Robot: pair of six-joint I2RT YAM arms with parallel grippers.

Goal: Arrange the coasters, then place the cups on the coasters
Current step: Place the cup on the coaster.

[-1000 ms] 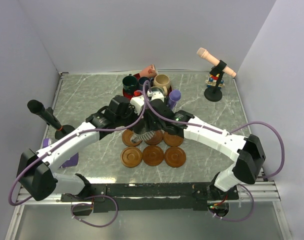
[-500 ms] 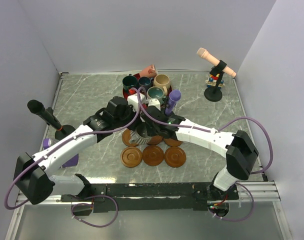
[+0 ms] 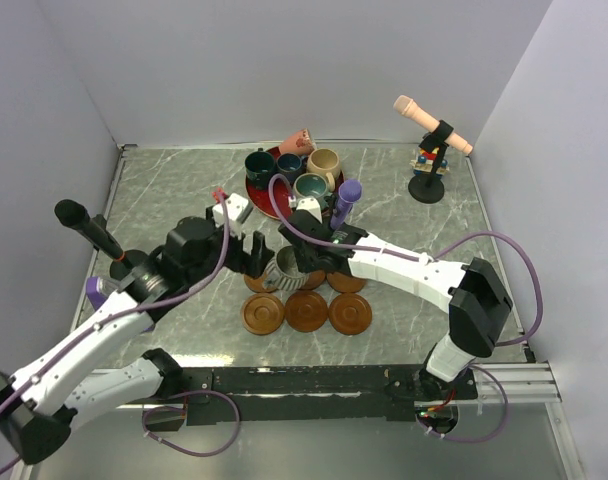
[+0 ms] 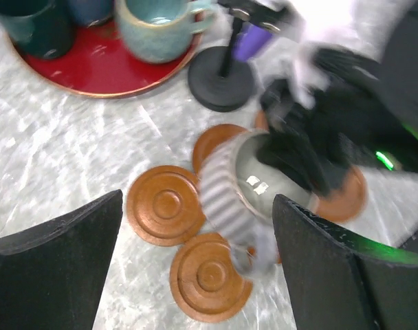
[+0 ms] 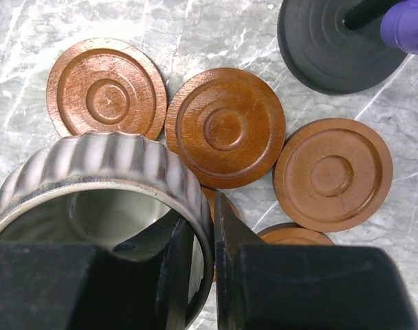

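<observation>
The grey ribbed cup (image 5: 106,161) hangs tilted above the brown coasters, and my right gripper (image 5: 205,240) is shut on its rim, one finger inside and one outside. From above, the cup (image 3: 282,270) is over the back-left coaster (image 3: 256,284), with the right gripper (image 3: 296,262) beside it. My left gripper (image 4: 199,199) is open wide, its fingers (image 4: 58,254) apart from the cup (image 4: 229,192); in the top view the left gripper (image 3: 249,250) is just left of it. Several coasters (image 3: 306,311) lie in two rows. The other cups (image 3: 310,186) stand on the red plate (image 3: 256,188).
A purple microphone (image 3: 346,200) on a black base (image 5: 339,45) stands just behind the coasters. A peach microphone (image 3: 432,125) stands at the back right and a black one (image 3: 84,225) at the left. A terracotta cup (image 3: 298,140) lies tipped at the plate's far edge.
The right gripper has shut on the grey cup's rim. The left gripper has let go of the cup, opened wide and drawn back to the left.
</observation>
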